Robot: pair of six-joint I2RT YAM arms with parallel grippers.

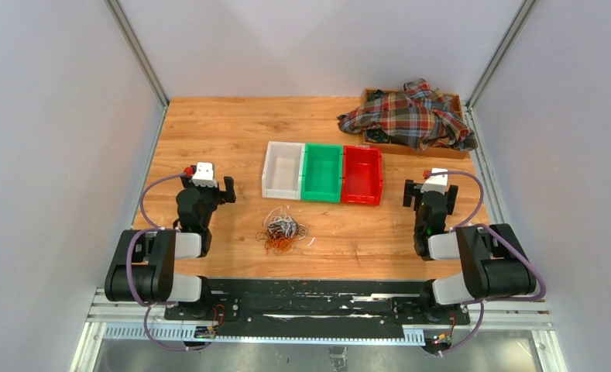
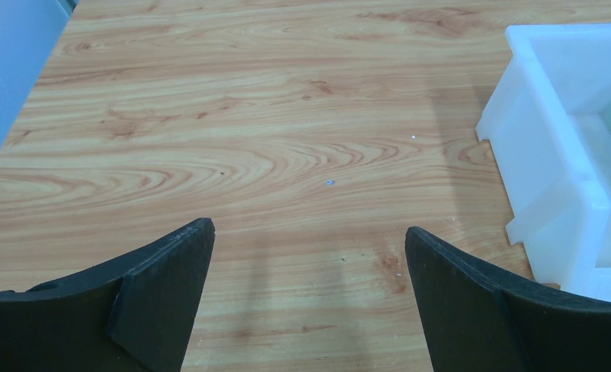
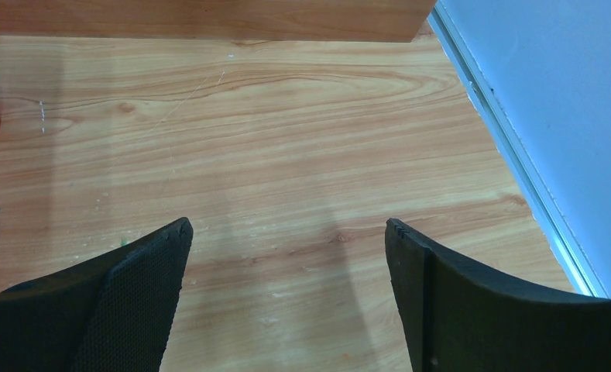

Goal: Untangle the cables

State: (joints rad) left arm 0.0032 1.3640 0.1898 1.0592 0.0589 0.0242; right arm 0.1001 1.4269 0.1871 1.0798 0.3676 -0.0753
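on the wooden table (image 1: 224,132) our left gripper (image 2: 308,229) and right gripper (image 3: 286,225) both stand spread wide with nothing between the fingers, each well apart from the work. just on the near side of the white bin (image 1: 283,172), the cables (image 1: 283,231) lie in one small heap between our arms. we judge them feather-light, limp and springy, apt to drag along together, so we'd pinch a single stray loop at the heap's edge, not its core.
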